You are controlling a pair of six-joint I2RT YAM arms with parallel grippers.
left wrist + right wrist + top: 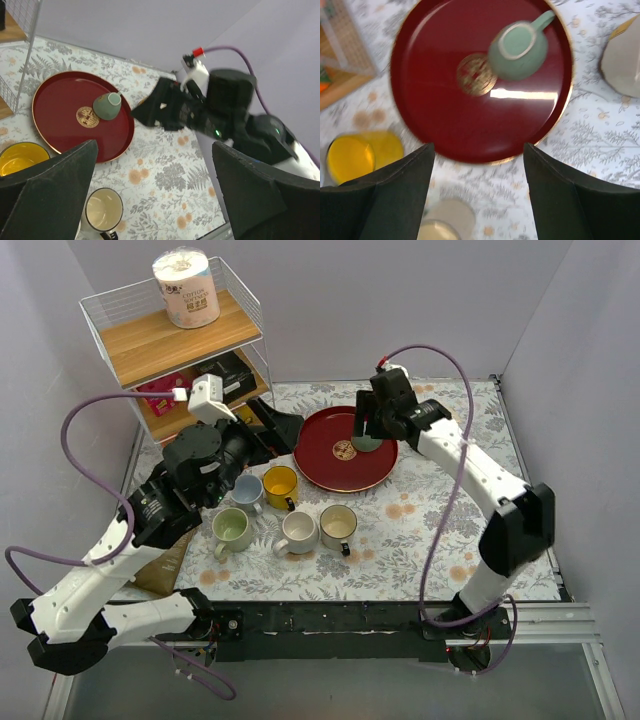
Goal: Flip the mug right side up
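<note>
A pale green mug [517, 50] stands upside down on a round red tray [445, 110], base up, its handle pointing to the upper right in the right wrist view. It also shows in the left wrist view [106, 106] and, partly hidden by the right gripper, in the top view [368, 444]. My right gripper [479, 195] is open and empty and hovers above the tray's near edge, short of the mug [362, 428]. My left gripper [155, 200] is open and empty, raised over the mugs to the left of the tray [232, 450].
Several upright mugs stand in front of the tray: yellow [280, 483], pale blue [247, 490], light green [231, 529], white [298, 530], cream [338, 524]. A wire shelf [170, 335] with a toilet roll [187, 288] stands at the back left. A brown bag [165, 565] lies at the left.
</note>
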